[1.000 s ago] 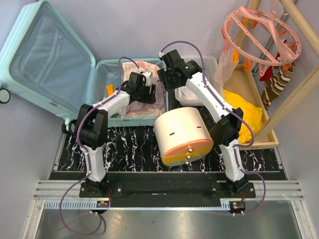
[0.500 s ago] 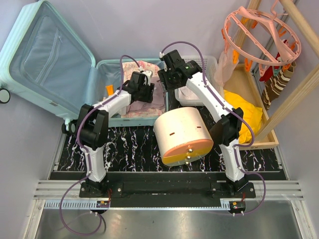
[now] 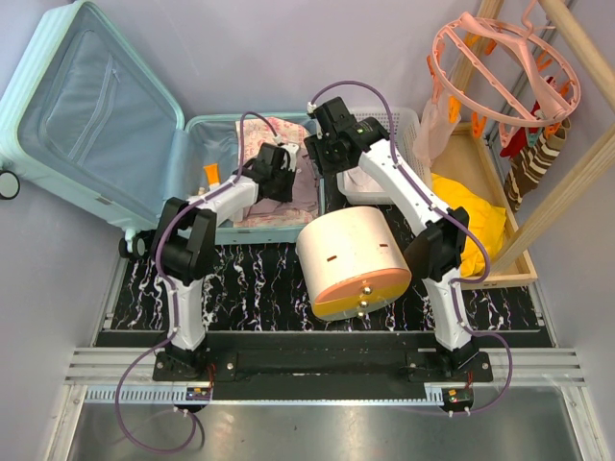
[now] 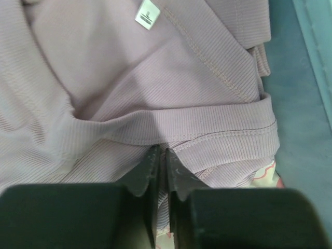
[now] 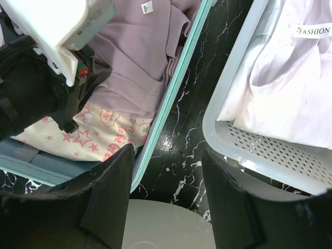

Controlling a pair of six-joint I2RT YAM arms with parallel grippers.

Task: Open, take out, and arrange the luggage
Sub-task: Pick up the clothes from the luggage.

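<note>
Luggage (image 3: pixel 88 123) lid open, left gripper (image 4: pixel 162 156) pinching mauve top (image 4: pixel 155 78), right gripper (image 5: pixel 167 155) released.

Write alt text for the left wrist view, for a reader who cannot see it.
The left gripper, jaws nearly together, pinches the stitched hem of a ribbed mauve top. A white label sits near the top edge, the blue-grey lining of the luggage runs down the right side, and a cream patterned cloth peeks out underneath.
</note>
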